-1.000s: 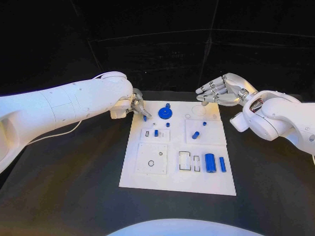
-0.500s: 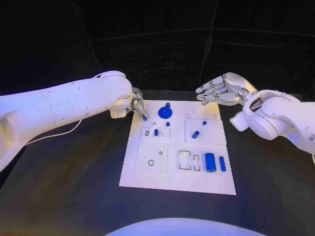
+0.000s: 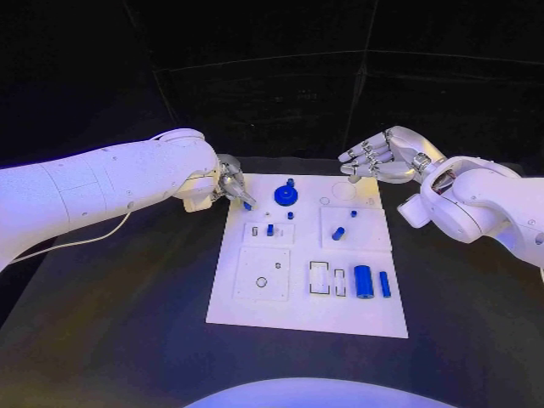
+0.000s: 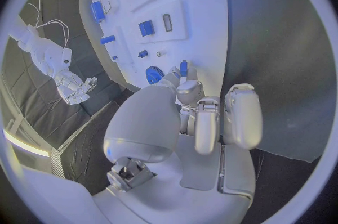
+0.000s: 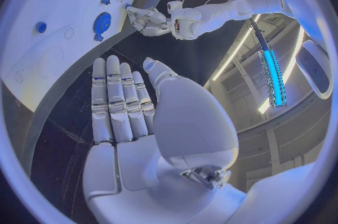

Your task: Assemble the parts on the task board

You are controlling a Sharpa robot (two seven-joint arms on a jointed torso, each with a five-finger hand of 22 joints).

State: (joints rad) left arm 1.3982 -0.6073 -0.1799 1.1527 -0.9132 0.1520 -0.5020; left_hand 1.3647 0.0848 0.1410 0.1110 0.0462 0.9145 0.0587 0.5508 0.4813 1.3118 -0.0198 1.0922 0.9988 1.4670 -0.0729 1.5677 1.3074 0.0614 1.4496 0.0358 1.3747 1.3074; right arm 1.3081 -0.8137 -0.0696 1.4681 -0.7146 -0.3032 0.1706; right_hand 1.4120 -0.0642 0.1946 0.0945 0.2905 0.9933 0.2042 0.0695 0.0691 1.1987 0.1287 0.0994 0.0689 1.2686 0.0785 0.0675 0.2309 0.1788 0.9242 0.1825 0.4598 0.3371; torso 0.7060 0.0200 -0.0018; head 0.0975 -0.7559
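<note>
head view: your left robot hand (image 3: 232,189) pinches a small blue peg (image 3: 247,205) at the far left corner of the white task board (image 3: 299,302), beside the blue gear (image 3: 285,196). left wrist view: peg (image 4: 183,68) between fingertips, probably for seating. right wrist view: your right robot hand (image 5: 130,117) hovers flat, holding nothing, clear of the work.

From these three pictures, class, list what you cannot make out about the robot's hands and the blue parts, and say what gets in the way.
1. Head view: whether the left hand holds the small blue peg at its fingertips; too small.
2. Left wrist view: the same peg sits at the fingers, which cover the contact.
3. Head view: the shapes of the tiny parts on the white board; too small.
4. Head view: the right hand hangs off the board's far corner, its palm turned away.
</note>
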